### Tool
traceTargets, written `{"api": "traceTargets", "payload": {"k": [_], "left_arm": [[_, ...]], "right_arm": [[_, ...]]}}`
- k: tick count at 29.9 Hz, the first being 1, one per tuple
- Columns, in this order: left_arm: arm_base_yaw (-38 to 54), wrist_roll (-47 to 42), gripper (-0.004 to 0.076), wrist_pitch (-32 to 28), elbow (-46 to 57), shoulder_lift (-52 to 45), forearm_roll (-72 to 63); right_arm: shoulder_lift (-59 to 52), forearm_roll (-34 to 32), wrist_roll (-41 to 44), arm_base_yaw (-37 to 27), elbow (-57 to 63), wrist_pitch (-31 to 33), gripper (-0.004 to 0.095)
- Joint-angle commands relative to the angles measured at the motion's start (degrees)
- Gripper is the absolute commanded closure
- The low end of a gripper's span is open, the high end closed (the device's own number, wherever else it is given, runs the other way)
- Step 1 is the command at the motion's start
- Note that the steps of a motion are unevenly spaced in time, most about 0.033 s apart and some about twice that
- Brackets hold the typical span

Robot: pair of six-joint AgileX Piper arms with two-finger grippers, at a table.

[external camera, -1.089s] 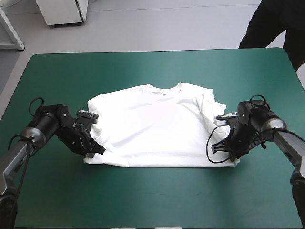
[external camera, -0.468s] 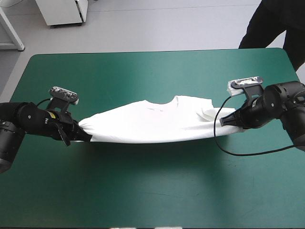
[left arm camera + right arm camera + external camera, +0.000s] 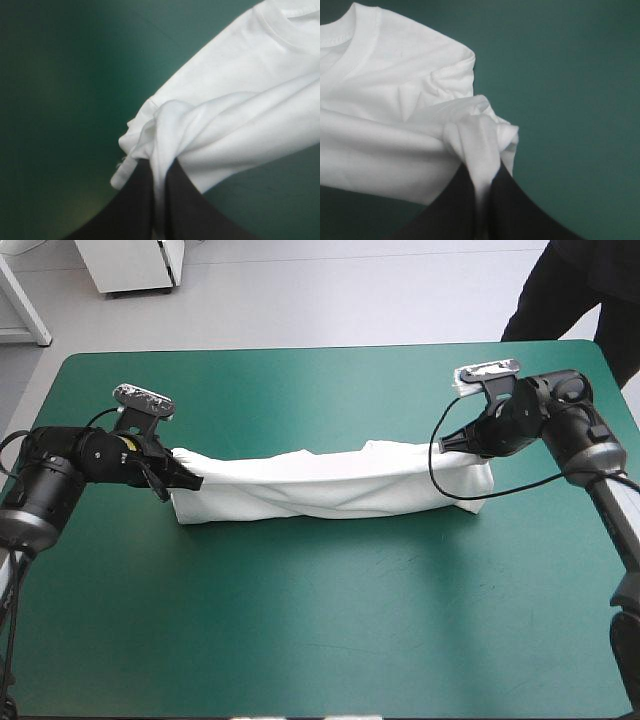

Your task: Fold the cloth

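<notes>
Over the teal-green cover [image 3: 320,640]: T-shirt [image 3: 320,495] held in a long band
Left gripper [image 3: 193,482]: pinching one end
Right gripper [image 3: 447,443]: pinching the other

Arms reach inward from opposite sides; left pincer [image 3: 190,480] and right pincer [image 3: 450,443] each clamp the T-shirt [image 3: 320,495], held up high.

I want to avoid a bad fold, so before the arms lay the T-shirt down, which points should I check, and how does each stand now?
1. Left pincer shut on the T-shirt: ok.
2. Right pincer shut on it: ok.
3. Cloth stretched between them without a sagging heap: ok, though wrinkled.
4. Fold line parallel to the near edge of the teal-green cover: not ok, right end lies farther away.
5. Hem edges aligned: cannot tell.
</notes>
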Motion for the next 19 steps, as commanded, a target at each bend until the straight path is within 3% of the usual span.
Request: {"api": "traceTargets", "payload": {"k": [1, 5, 19], "left_arm": [[-0.3, 0.1, 0.0746, -7.0, -2.1, 0.8, 0.3], [-0.3, 0.1, 0.0746, -11.3, -2.1, 4.4, 0.5], [-0.3, -0.2, 0.0746, -14.8, -2.1, 17.2, 2.9]], "right_arm": [[1.9, -1.0, 0.0, -0.5, -4.8, -2.9, 0.0921], [6.1, -1.0, 0.0, -0.5, -7.2, -5.7, 0.0921], [18.0, -0.7, -1.2, -0.5, -7.7, -9.0, 0.0919]]}}
